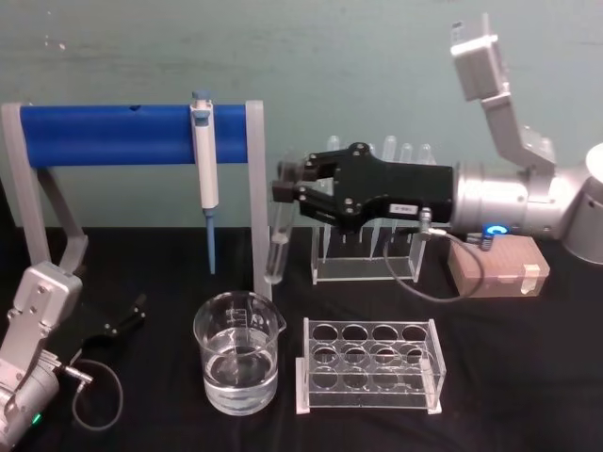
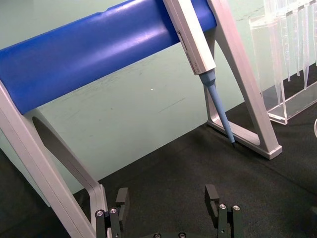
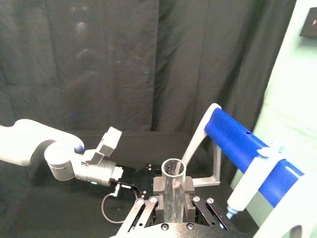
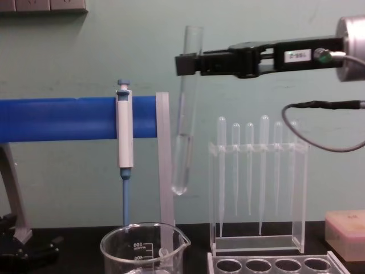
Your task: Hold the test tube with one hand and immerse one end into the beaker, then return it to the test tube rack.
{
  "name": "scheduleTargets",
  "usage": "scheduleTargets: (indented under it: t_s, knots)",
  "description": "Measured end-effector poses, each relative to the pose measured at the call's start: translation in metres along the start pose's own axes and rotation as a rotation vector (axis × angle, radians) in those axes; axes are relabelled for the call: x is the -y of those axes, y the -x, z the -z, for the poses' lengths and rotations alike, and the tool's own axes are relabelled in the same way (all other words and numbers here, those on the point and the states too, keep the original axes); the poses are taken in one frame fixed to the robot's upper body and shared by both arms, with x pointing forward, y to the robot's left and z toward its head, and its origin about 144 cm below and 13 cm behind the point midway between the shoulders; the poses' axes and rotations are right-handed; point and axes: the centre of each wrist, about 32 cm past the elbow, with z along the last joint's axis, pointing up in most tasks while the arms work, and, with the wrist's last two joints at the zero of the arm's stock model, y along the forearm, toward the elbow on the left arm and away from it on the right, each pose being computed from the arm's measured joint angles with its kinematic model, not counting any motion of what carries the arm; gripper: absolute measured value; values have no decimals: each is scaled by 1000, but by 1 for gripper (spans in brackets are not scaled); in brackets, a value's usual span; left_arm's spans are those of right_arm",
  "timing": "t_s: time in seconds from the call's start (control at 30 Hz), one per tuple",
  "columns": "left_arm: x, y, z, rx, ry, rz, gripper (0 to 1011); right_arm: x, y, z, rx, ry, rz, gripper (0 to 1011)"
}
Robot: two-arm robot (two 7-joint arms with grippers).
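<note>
Right gripper (image 1: pixel 285 182) pinches test tube (image 4: pixel 182 142) above beaker (image 4: pixel 145 249), seemingly marked 500; left gripper (image 2: pixel 167 196) spread.

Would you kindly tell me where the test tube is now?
In the chest view, the test tube hangs centre, gripped by the right claw, above the beaker.

I hold the test tube (image 4: pixel 185 114) above the beaker (image 1: pixel 238 363); the test tube rack (image 1: pixel 370 365) sits right of the beaker, the pipettor (image 1: pixel 204 155) behind it.

Test tube (image 4: pixel 186 114), beaker (image 1: pixel 269 369): clear glass; tablecloth (image 1: pixel 528 377) matt.
</note>
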Motion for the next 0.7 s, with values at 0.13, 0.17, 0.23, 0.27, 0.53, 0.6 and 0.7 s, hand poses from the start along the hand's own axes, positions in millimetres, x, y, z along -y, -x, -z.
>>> scheduleTargets:
  t_s: [0.13, 0.17, 0.23, 0.27, 0.53, 0.6, 0.7]
  knots:
    - [0, 0, 0, 0, 0, 0, 1000, 13, 2, 0, 4, -1, 19, 226]
    - [0, 0, 0, 0, 0, 0, 1000, 18, 4, 1, 5, -1, 24, 225]
    - [0, 0, 0, 0, 0, 0, 1000, 20, 4, 1, 5, 0, 28, 225]
    - [0, 0, 0, 0, 0, 0, 1000, 25, 6, 3, 1, 4, 35, 225]
    - [0, 0, 0, 0, 0, 0, 1000, 54, 14, 13, -13, 16, 76, 226]
    - [0, 0, 0, 0, 0, 0, 1000, 61, 16, 16, -17, 19, 87, 225]
    - [0, 0, 0, 0, 0, 0, 1000, 68, 20, 21, -25, 23, 101, 225]
